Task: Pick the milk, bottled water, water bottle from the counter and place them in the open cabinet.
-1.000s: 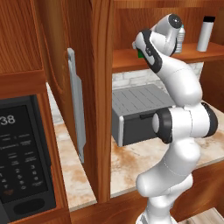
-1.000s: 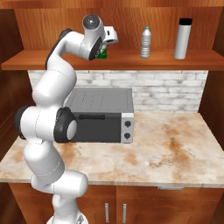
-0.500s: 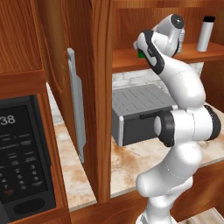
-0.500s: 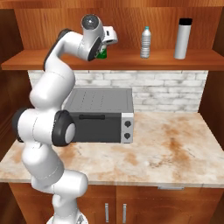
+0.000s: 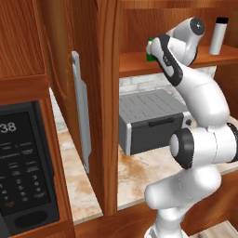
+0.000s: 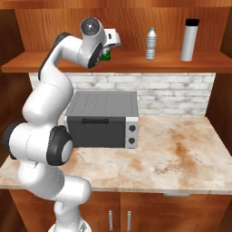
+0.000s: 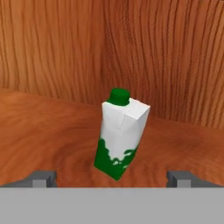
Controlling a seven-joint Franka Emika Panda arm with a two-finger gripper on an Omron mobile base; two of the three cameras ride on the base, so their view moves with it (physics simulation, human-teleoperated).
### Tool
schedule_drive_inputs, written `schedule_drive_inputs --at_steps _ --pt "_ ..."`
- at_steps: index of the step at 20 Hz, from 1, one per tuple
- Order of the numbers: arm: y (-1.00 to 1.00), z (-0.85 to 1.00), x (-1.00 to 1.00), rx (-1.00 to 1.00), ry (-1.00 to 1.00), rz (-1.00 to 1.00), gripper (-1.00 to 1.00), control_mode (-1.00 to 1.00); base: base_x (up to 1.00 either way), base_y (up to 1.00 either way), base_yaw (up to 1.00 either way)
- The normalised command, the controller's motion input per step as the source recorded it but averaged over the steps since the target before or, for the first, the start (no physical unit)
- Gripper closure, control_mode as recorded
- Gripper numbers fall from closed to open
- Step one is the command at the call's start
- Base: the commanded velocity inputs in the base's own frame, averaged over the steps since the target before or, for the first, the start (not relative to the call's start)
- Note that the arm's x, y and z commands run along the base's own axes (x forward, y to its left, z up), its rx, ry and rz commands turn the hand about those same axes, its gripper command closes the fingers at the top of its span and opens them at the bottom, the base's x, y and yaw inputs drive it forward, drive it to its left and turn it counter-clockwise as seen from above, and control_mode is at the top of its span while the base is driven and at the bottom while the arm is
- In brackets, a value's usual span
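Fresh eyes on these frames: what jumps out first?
The white arm reaches up to the cabinet shelf, its open gripper facing the green-and-white milk carton that stands there untouched. Along the same shelf to the right stand the clear bottled water and the tall silver water bottle. Below, a grey toaster oven sits on the marble top.

White brick wall (image 6: 172, 86), wood cupboards (image 6: 136, 213), microwave (image 5: 23, 167)

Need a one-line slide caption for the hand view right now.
Open gripper faces the milk standing free on the wooden shelf of the open cabinet, fingertips apart on either side.
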Motion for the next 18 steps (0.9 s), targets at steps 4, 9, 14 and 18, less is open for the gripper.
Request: schedule_drive_inputs --at_steps 4,9,14,18 --pt "-0.02 0.01 -0.43 0.0 -0.06 0.0 -1.0 -1.0 0.0 0.0 0.0" --pt "-0.02 0.1 -0.45 0.0 -0.05 0.0 -1.0 -1.0 0.0 0.0 0.0" --pt "-0.02 0.24 -0.55 0.0 -0.04 0.0 -1.0 -1.0 0.0 0.0 0.0" --pt "-0.01 0.31 -0.64 0.0 -0.01 0.0 -1.0 -1.0 0.0 0.0 0.0"
